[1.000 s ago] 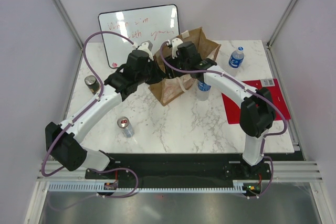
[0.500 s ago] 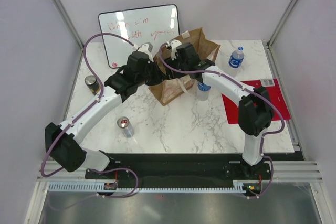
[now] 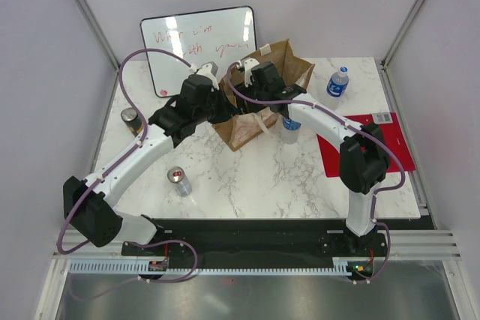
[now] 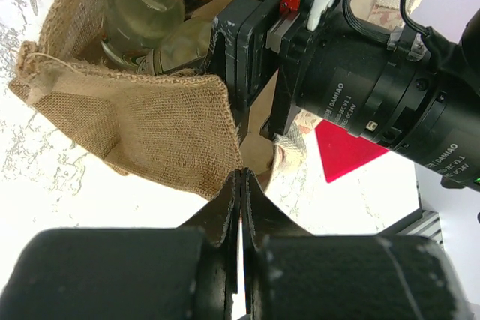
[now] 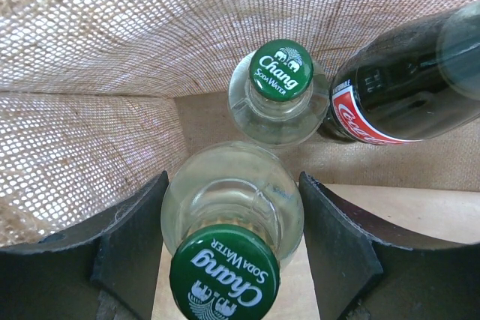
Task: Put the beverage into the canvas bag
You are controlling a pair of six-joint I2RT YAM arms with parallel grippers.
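The tan canvas bag (image 3: 240, 129) stands mid-table, its mouth open. My right gripper (image 3: 249, 89) reaches down into it. In the right wrist view the right gripper (image 5: 234, 185) is closed on a bottle. Its fingers (image 5: 131, 237) stand either side of a clear Chang soda water bottle (image 5: 232, 207) with a green cap, holding it. A second Chang bottle (image 5: 279, 88) and a Coca-Cola bottle (image 5: 397, 88) stand behind it inside the burlap wall (image 5: 112, 50). My left gripper (image 4: 241, 177) is shut on the bag's rim (image 4: 150, 129), at the bag's left side (image 3: 223, 106).
A whiteboard (image 3: 199, 46) leans at the back left. A water bottle (image 3: 337, 82) stands back right, another (image 3: 290, 127) just right of the bag. A silver can (image 3: 178, 181) is front left, a dark can (image 3: 131, 119) at the left edge. A red sheet (image 3: 375, 144) lies right.
Both wrists have barely moved at the bag's mouth. The bag and the other objects have stayed in place.
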